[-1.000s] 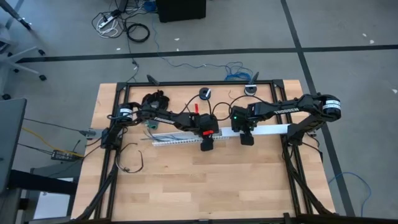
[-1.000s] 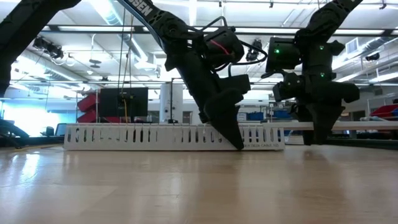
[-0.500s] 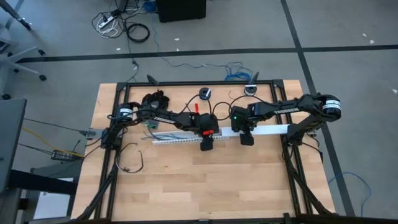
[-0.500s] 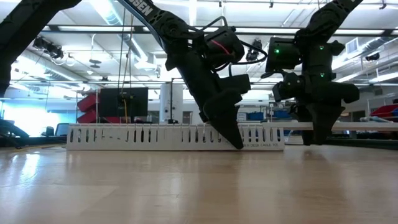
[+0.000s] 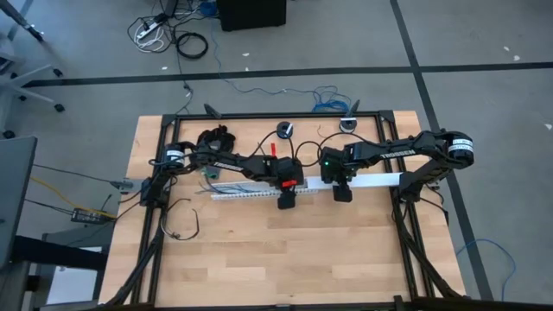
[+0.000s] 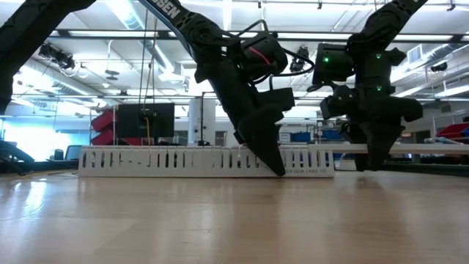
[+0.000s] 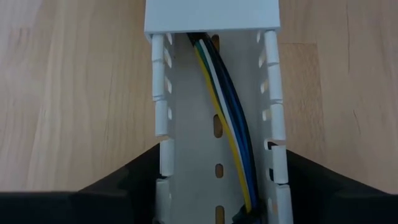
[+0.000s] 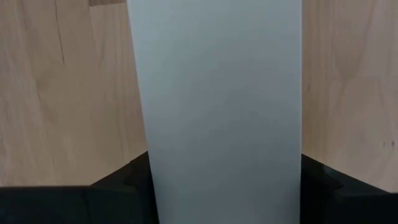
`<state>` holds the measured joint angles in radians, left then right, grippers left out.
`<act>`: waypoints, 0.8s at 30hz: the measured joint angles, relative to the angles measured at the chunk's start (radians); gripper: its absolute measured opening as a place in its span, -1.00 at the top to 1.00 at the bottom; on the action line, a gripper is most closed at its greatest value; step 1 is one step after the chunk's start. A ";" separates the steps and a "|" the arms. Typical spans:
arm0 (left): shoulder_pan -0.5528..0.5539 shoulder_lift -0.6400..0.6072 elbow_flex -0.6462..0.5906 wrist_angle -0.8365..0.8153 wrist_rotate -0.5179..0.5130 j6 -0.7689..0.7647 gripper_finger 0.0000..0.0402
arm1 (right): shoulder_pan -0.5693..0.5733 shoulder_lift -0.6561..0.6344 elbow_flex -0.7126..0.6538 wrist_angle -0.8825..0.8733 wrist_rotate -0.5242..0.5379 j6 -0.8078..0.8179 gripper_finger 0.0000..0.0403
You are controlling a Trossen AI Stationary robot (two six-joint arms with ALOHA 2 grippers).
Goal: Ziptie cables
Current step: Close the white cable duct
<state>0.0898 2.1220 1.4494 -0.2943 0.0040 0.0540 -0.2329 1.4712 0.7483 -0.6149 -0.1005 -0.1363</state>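
A white slotted duct [image 5: 246, 195] lies along the table, left to right. Its right part is closed by a smooth white cover [image 5: 376, 180]. The cables [image 7: 227, 118], a bundle of yellow, white, green, blue and black wires, lie inside the open duct and run in under the cover. Their left end leaves the duct by a small green module [image 5: 210, 175]. My left gripper [image 5: 287, 203] straddles the duct just left of the cover's end. My right gripper [image 5: 343, 195] straddles the covered part farther right. My left gripper has the open duct between its two fingers, one against each slotted side wall [image 7: 163, 163], close to the cover's end. The fingers slant down from above and lie across the duct, which rests flat on the table. My right gripper takes the covered duct the same way, one finger at each long side of the cover [image 8: 152, 168]. Its fingers [image 6: 377, 158] point steeply down and lie across the duct, which stays on the table.
A black clamp-like object [image 5: 214, 136] and two round fittings [image 5: 283, 130] [image 5: 349, 123] stand near the far edge. A loose thin wire [image 5: 179, 226] lies at the near left. Black frame rails [image 5: 406, 242] border the table. Bare wood [image 5: 294, 259] fills the near half.
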 joint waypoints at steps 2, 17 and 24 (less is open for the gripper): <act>0.000 0.000 0.000 -0.001 -0.001 -0.002 -0.19 | 0.000 0.000 0.000 0.002 0.001 0.001 -0.14; 0.002 0.000 0.000 0.031 0.021 -0.005 -0.21 | 0.000 0.000 0.001 -0.016 -0.001 0.004 -0.14; 0.003 -0.006 0.007 0.104 0.034 -0.009 -0.39 | 0.001 -0.002 0.009 0.022 -0.008 0.010 -0.14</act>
<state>0.0925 2.1159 1.4561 -0.1901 0.0378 0.0448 -0.2317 1.4693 0.7570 -0.5925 -0.1089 -0.1265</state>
